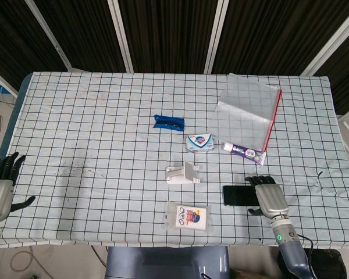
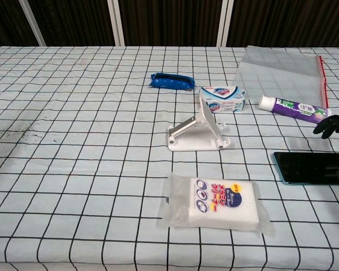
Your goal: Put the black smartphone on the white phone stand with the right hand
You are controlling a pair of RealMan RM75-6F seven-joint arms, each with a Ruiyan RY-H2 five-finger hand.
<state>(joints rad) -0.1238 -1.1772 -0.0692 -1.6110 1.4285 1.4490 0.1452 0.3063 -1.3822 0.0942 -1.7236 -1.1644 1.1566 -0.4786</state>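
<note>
- Flat black rectangular smartphone (image 1: 239, 195) lying on the checked-cloth bench (image 1: 104, 145), right of the white plastic phone stand (image 1: 183, 173); not yet lifted.
- Right robot hand (image 1: 266, 196) over the phone's right end, fingers spread, gripping nothing.
- Left to do: grasp, carry, seat on stand.

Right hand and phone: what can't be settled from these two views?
- Contact: in the head view the right hand covers the right end of the phone; whether it touches is hidden.
- Chest view: the frame's right edge cuts off most of the hand and the phone's far end.
- Left hand: head view only, at the left edge, arm cut off.
- Toothpaste lettering: too small.
</note>
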